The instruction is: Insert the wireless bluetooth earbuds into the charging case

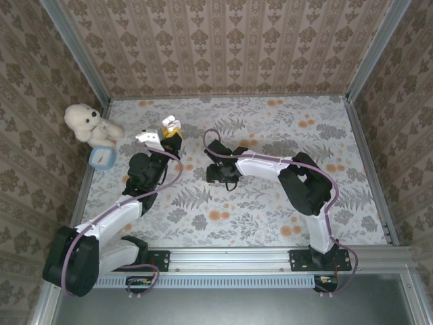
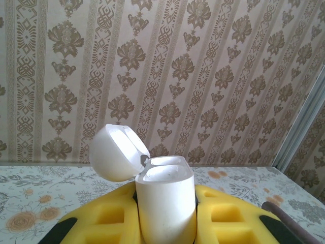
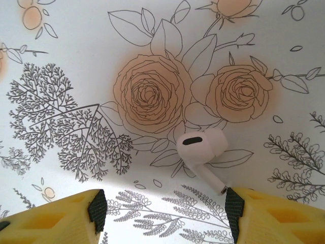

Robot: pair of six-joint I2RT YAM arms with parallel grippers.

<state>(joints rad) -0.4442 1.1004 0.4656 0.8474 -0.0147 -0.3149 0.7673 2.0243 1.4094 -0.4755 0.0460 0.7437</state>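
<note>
Earbud: one white earbud (image 3: 200, 150) lies on its side on the flowered table (image 3: 61, 61). It sits between the yellow fingers of the right gripper (image 3: 165, 211), and its stem runs down toward the right-hand finger (image 3: 274, 218).
How it handles: we judge it very light, hard and glossy. It could squirt out of a pinch or skid on the cloth, but a gentle squeeze should not harm it.
Where to hold: we would pinch across the rounded head, which leaves the stem free to go first into the case.
Right gripper: spread wide, holding nothing, low over the earbud.
Left gripper (image 2: 166, 223): pressed onto the sides of the white case (image 2: 167, 198), holding it upright.
Case: the lid (image 2: 118, 152) is hinged open and tipped back to the left, and the mouth faces up.
Inside the case: the left wrist camera meets the rim from the side, so we cannot tell whether a bud already sits in it.
Spacing: seen from above, the held case and the right gripper are near each other but apart.
</note>
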